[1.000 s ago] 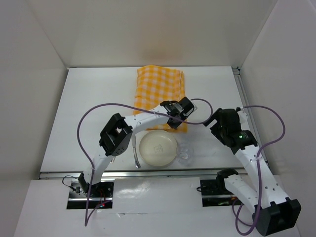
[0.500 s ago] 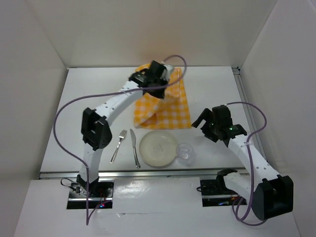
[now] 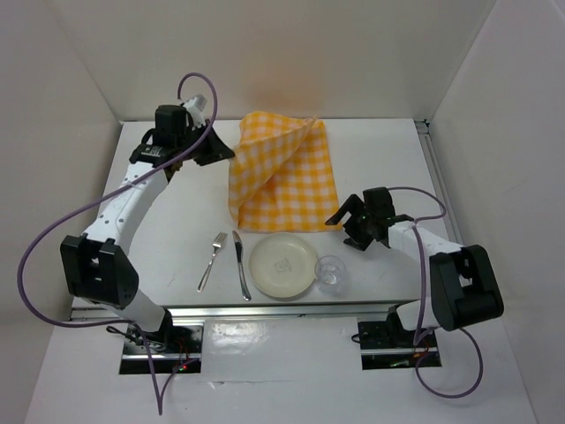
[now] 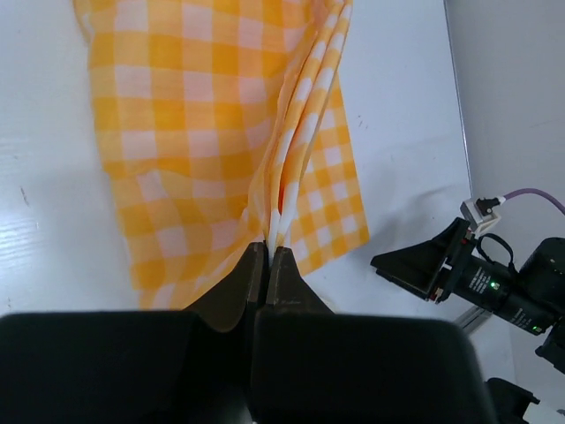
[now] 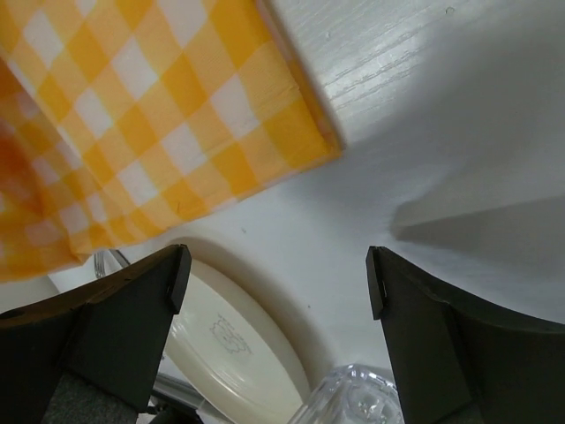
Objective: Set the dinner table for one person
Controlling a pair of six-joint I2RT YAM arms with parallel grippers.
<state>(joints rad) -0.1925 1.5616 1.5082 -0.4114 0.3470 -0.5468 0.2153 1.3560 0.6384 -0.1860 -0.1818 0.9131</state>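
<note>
The yellow-and-white checked cloth (image 3: pixel 287 177) lies at the back middle of the white dinner table (image 3: pixel 159 221), with one fold lifted. My left gripper (image 3: pixel 226 154) is shut on that fold at the cloth's left side; in the left wrist view the gripper (image 4: pixel 267 251) pinches the gathered cloth (image 4: pixel 194 132). My right gripper (image 3: pixel 341 219) is open and empty, low over the table by the cloth's near right corner. In the right wrist view the gripper (image 5: pixel 275 287) has a plate and a glass in view between its fingers, with the cloth (image 5: pixel 132 115) beyond.
A cream plate (image 3: pixel 282 267) sits near the front edge, with a clear glass (image 3: pixel 331 273) to its right and a knife (image 3: pixel 240 265) and fork (image 3: pixel 210 261) to its left. Plate (image 5: pixel 238 344) and glass (image 5: pixel 362 397) lie just below my right gripper. White walls enclose the table.
My left arm swung from near the plate across the cloth to the far left, pulling a fold of cloth with it. My right gripper moved down towards the cloth's near right corner.
</note>
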